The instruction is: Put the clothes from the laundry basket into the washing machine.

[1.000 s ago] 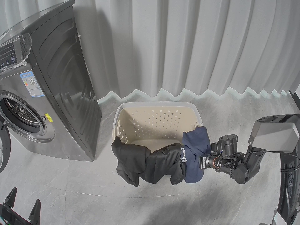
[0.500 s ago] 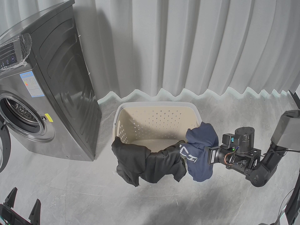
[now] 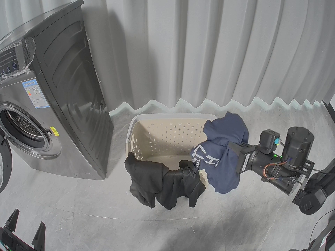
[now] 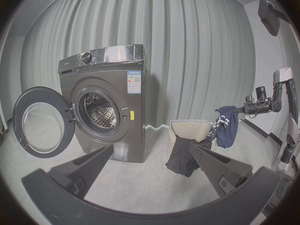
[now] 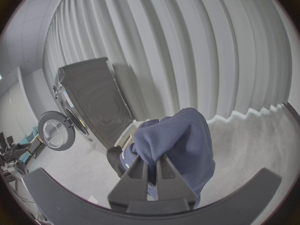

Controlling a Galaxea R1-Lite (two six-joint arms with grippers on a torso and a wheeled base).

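Note:
My right gripper (image 5: 151,163) is shut on a navy blue garment (image 3: 220,150), which hangs in the air above the right end of the cream laundry basket (image 3: 167,133). The garment (image 4: 226,125) also shows in the left wrist view, held up by the right gripper (image 4: 240,110). A black garment (image 3: 164,182) drapes over the basket's front rim and down to the floor. The grey washing machine (image 3: 52,98) stands at the left, its drum (image 4: 101,111) exposed and its round door (image 4: 42,122) swung wide. My left gripper (image 3: 24,227) sits low at the bottom left, open and empty.
White pleated curtains (image 3: 209,42) hang behind the basket and machine. Grey floor (image 3: 104,217) lies bare between the basket and me. The machine's open door (image 3: 4,161) juts out at the far left.
The right gripper has risen and drawn back to the right, lifting the navy garment off the basket rim. The black garment has slipped lower at its right end. The left arm has stayed put.

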